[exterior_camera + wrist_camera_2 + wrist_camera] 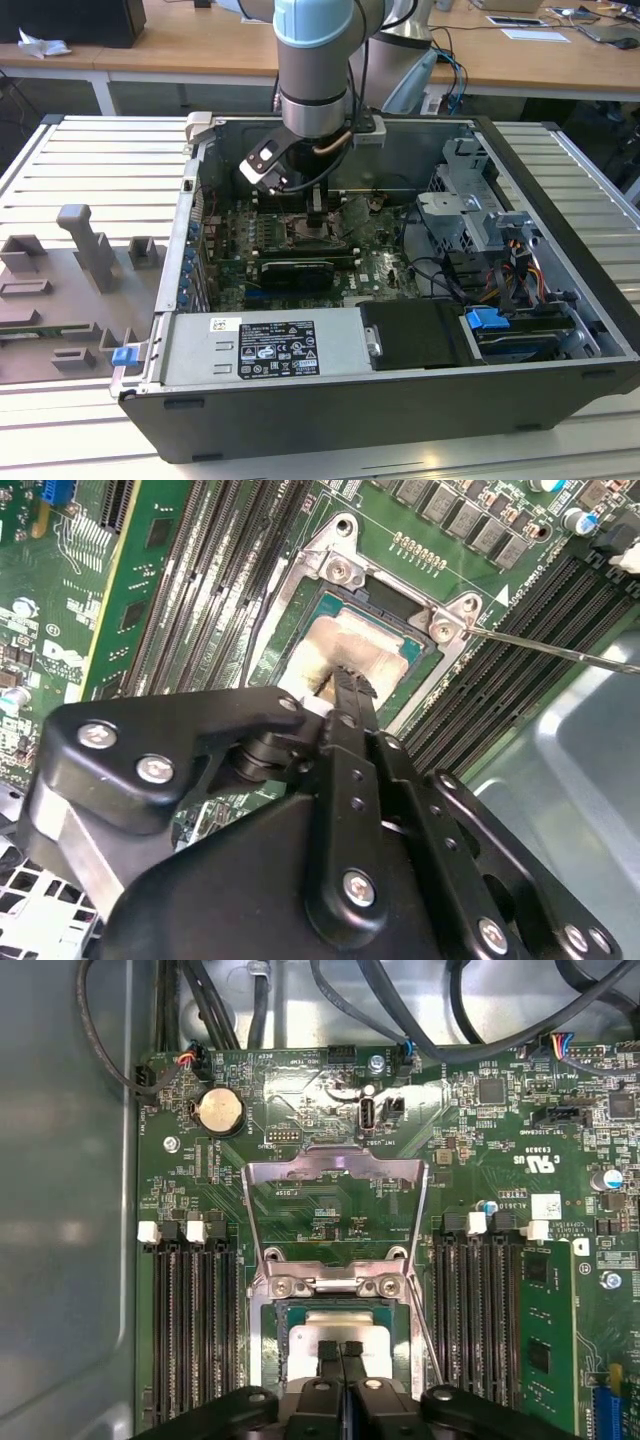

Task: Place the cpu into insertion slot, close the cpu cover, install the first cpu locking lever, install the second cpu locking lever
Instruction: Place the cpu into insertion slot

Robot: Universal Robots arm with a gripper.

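The arm reaches down into the open computer case [150, 395], and the gripper [316, 215] sits at centre frame in the exterior view, low over the green motherboard [375, 268]. In the first wrist view the gripper's [341, 1352] fingertips [330, 1348] are pressed together with nothing pinched between them, tips down on the cpu [310, 1338]. The cpu, dull silver top up, lies flat inside the insertion slot [270, 1345], and the second wrist view shows it [350, 640] seated square within the slot's metal rim [290, 610], with the gripper [347, 678] touching its top. The cpu cover [300, 1167] stands swung open, tilted up off its hinge at the slot's edge, green board showing through its window. One thin locking lever [560, 652] angles away from a slot corner, unlatched, across the black memory slots [520, 630] that flank the slot on both sides.
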